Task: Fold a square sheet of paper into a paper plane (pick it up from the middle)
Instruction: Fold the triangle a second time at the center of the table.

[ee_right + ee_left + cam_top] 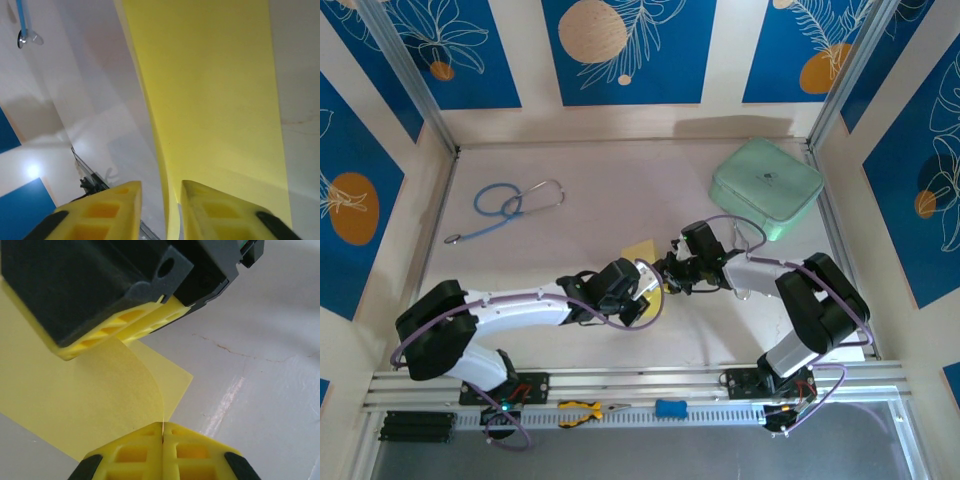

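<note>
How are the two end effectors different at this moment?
The left end effector is shut on an edge of the square sheet of paper; the right end effector is open, the sheet passing between its fingers. The left reaches in from the left, the right from the right. Both have yellow fingers.

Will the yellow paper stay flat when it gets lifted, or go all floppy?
Probably floppy: the square sheet of paper curls up in an arc where the left gripper pinches it. It looks thin and likely very light, so a hard tug might crease or tear it.
</note>
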Controlling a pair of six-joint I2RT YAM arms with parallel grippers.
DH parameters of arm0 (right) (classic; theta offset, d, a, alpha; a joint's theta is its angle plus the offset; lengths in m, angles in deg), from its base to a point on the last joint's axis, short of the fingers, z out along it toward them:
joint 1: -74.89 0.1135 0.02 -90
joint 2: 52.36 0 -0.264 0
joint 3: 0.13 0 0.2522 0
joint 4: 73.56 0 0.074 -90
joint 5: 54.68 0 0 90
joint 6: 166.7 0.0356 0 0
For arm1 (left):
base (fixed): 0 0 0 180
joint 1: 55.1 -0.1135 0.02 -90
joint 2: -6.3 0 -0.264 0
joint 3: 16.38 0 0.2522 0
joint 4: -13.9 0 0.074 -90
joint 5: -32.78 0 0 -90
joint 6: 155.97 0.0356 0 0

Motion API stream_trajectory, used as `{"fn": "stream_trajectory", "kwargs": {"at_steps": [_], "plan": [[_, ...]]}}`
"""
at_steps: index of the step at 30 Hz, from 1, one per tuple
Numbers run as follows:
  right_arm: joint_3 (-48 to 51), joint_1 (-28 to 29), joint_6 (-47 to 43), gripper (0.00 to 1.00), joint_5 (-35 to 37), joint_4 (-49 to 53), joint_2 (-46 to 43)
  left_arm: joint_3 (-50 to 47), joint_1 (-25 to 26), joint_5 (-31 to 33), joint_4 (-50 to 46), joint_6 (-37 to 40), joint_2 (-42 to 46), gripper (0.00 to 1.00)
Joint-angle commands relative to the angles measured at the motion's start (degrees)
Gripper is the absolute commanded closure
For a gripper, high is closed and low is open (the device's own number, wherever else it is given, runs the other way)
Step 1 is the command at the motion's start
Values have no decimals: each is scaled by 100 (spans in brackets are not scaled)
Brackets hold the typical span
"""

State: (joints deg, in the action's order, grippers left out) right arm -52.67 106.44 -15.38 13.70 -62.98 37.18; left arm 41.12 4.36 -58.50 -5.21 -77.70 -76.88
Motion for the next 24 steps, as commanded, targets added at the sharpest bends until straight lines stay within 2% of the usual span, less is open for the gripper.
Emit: {"fn": "stream_trajectory", "kwargs": {"at_steps": [1, 6, 14, 19, 24], "plan": [[-122, 27, 41, 79, 36, 173, 33, -9, -44, 36, -46, -1, 3, 93], [-94, 27, 84, 92, 67, 169, -47, 116, -41, 109, -214, 86, -126, 84], [-26, 19, 186, 96, 71, 81, -129, 335, -14, 277, -465, 128, -359, 67], [-1, 18, 196, 96, 63, 65, -138, 343, 7, 473, -494, 122, -340, 67], [26, 9, 196, 96, 70, 72, -138, 325, 6, 437, -451, 110, -313, 75]]}}
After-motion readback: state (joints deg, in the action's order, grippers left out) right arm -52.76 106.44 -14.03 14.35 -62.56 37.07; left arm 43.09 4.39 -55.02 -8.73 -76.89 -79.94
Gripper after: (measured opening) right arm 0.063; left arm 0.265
